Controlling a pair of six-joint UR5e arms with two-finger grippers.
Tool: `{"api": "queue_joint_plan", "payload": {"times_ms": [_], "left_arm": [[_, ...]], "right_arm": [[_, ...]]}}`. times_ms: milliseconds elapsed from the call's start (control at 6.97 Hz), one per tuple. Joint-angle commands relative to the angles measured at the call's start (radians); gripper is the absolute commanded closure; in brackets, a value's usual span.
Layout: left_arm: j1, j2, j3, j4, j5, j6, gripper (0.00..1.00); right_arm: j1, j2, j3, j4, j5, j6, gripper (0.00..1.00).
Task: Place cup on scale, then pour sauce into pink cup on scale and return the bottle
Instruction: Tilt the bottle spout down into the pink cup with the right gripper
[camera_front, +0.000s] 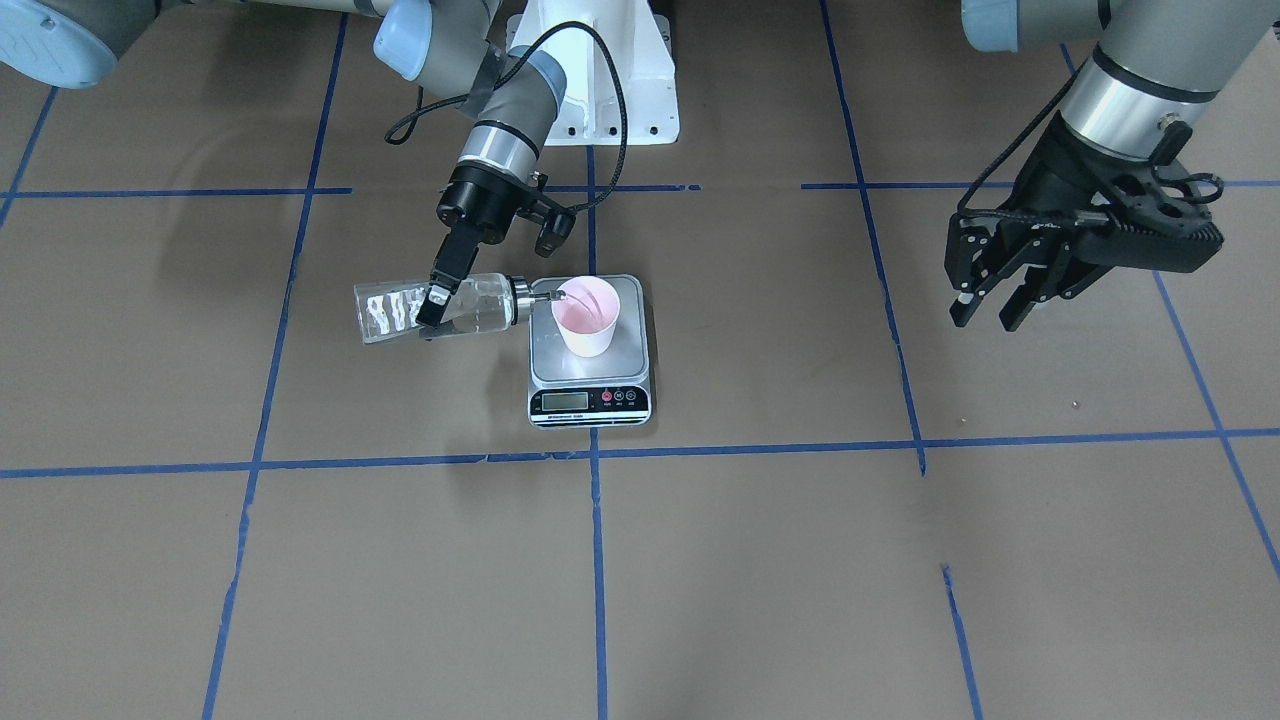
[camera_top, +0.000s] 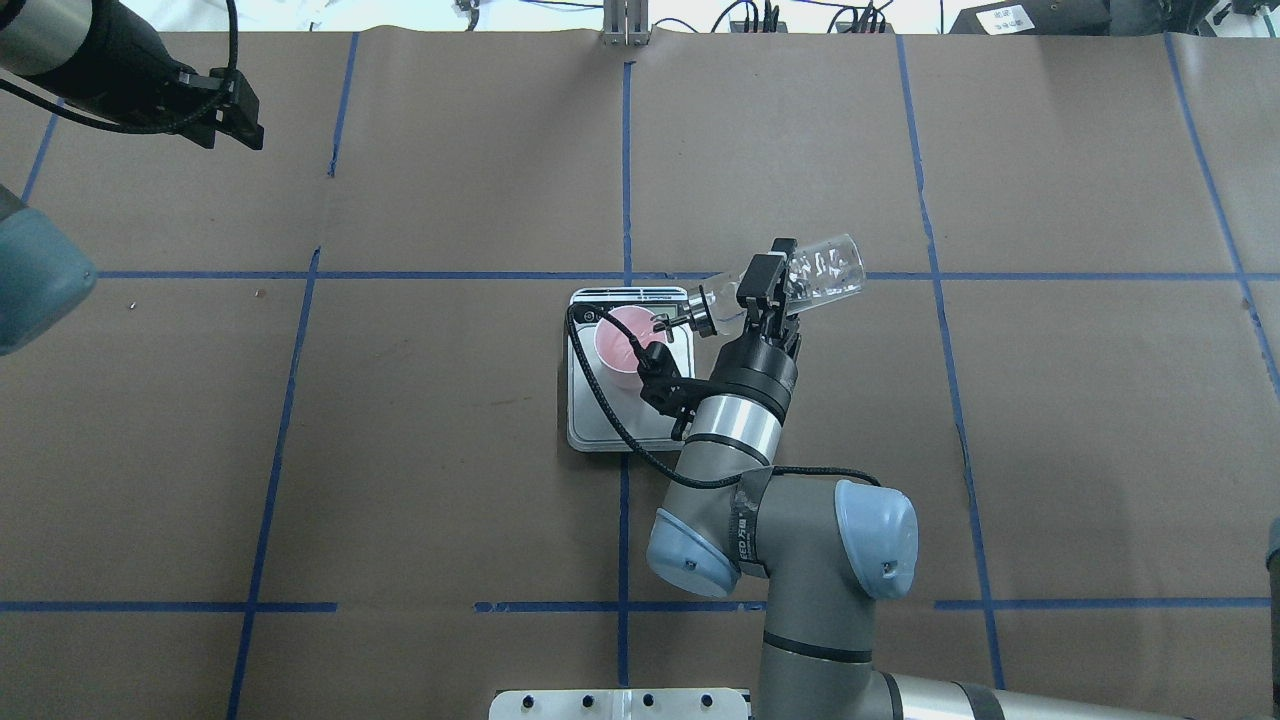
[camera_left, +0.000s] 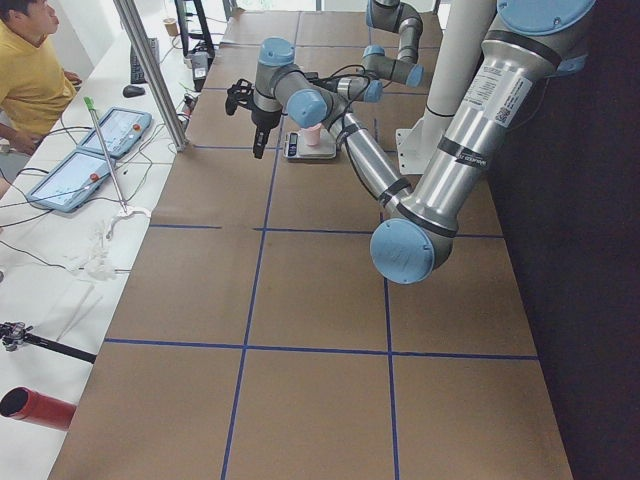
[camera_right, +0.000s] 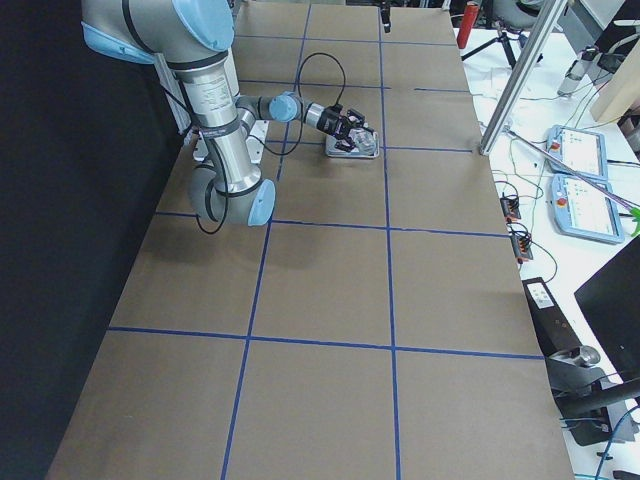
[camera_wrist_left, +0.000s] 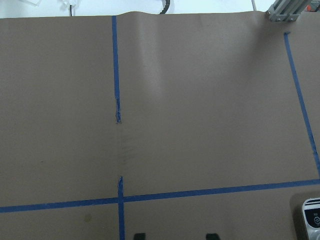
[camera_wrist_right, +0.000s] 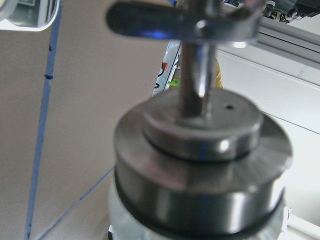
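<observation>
Two claws are in view. My right claw (camera_front: 437, 300) is pinching the bottle (camera_front: 390, 312) at its middle. The bottle lies almost level, and its metal pourer cap (camera_front: 522, 297) points at the rim of the cup (camera_front: 587, 318). Clear sauce (camera_front: 482, 304) shows through the glass. The cup stands upright on the scale (camera_front: 560, 362), whose display is too small for me to read. My left claw (camera_front: 990, 318) hangs spread, well apart, above the bench (camera_front: 800, 560). Blue tape lines (camera_front: 597, 560) cross the bench, with open room around the scale.
</observation>
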Motion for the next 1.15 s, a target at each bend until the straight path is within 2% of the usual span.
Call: {"api": "queue_joint_plan", "payload": {"times_ms": [0,287,1004], "left_arm": [[0.0,0.0,-0.002,0.0,0.0,0.0,0.49],[0.0,0.0,-0.003,0.002,-0.002,0.0,0.48],[0.0,0.002,-0.005,0.002,-0.002,-0.002,0.47]], "right_arm": [[0.004,-0.001,0.0,-0.001,-0.041,-0.038,1.0],[0.01,-0.001,0.0,-0.001,-0.061,-0.101,1.0],[0.02,-0.001,0.038,0.0,-0.076,-0.125,1.0]]}}
